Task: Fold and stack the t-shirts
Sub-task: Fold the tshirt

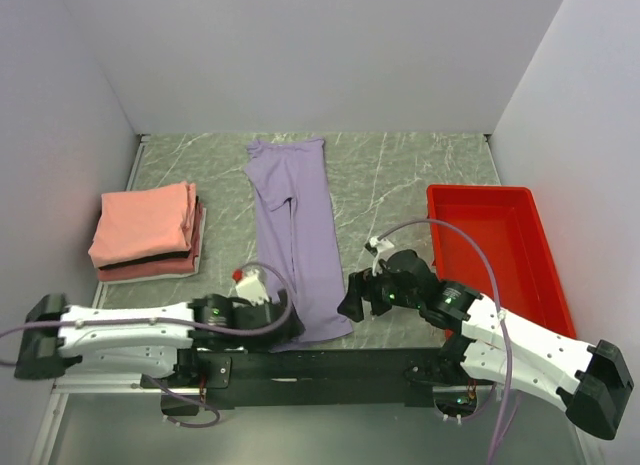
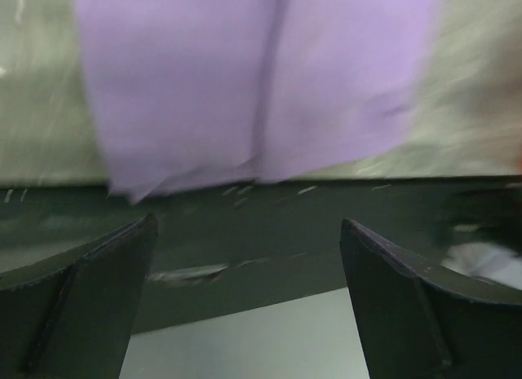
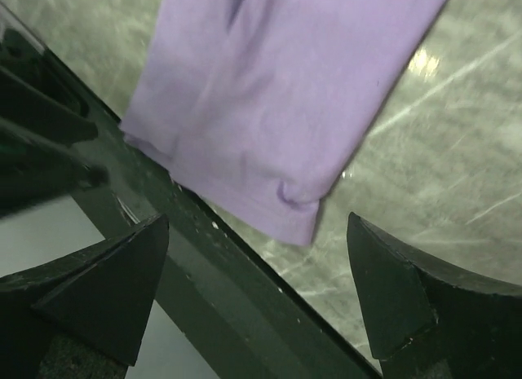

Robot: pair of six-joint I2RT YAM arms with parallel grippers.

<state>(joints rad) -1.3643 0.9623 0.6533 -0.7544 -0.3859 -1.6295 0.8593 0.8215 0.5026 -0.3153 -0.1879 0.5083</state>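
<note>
While both arms hang low at the near edge, the folded stack (image 1: 145,225), salmon-pink over darker red, sits at 9 o'clock on the table (image 1: 400,185), well apart from the work. Next comes the left gripper (image 1: 285,318), jaws wide apart and holding nothing, just beside the near-left corner of the lavender trousers (image 1: 295,235). Those trousers lie in a long narrow strip from 12 to 6 o'clock, their hem reaching the black rail (image 3: 204,265). The right gripper (image 1: 352,297), jaws likewise spread and empty, hovers at the near-right corner, where the wrist view shows a small curl in the hem. I judge the risk to be an uneven pinch: one side catching only the upper layer, or a finger striking the rail, would skew the fold or unfold the strip. The red tray (image 1: 480,192) at 3 o'clock stands close behind the right arm and could crowd its swing.
</note>
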